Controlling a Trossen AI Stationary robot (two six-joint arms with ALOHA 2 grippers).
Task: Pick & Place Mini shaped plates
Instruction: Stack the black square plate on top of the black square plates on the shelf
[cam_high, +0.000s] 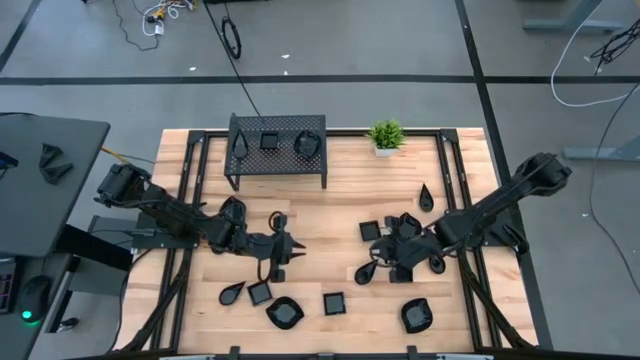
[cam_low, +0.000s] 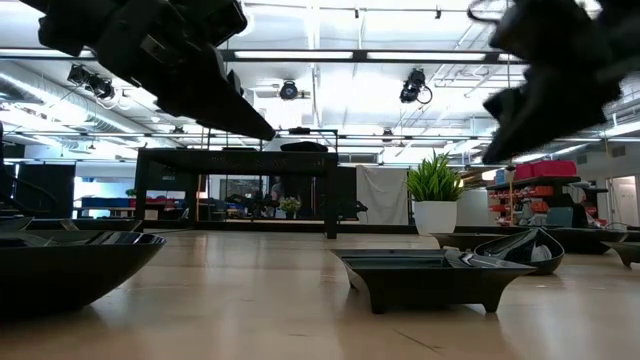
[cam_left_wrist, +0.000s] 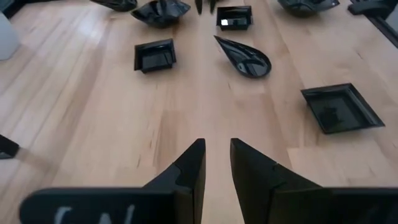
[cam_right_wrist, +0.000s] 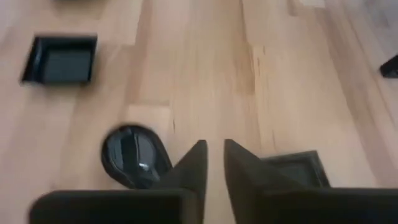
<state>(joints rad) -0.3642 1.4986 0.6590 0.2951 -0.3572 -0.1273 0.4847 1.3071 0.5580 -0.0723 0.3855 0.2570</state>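
Note:
Many small glossy black mini shaped plates lie flat on the wooden table (cam_high: 320, 215). One row sits along the near edge: a teardrop (cam_high: 232, 293), squares (cam_high: 260, 293) (cam_high: 334, 302) and blobs (cam_high: 285, 313) (cam_high: 417, 315). More lie right of centre (cam_high: 405, 225). My left gripper (cam_high: 296, 251) (cam_left_wrist: 216, 144) hovers open over bare wood left of centre, pointing toward a teardrop plate (cam_left_wrist: 244, 57). My right gripper (cam_high: 385, 258) (cam_right_wrist: 214, 144) hovers open right of centre, between a rounded plate (cam_right_wrist: 132, 155) and a square plate (cam_right_wrist: 295, 167). Neither holds anything.
A black perforated rack (cam_high: 278, 150) stands at the far middle with plates on top of it. A small green potted plant (cam_high: 385, 135) stands to its right. Dark frame rails (cam_high: 185, 200) (cam_high: 452, 190) run along both sides of the table. Bare wood lies between the two grippers.

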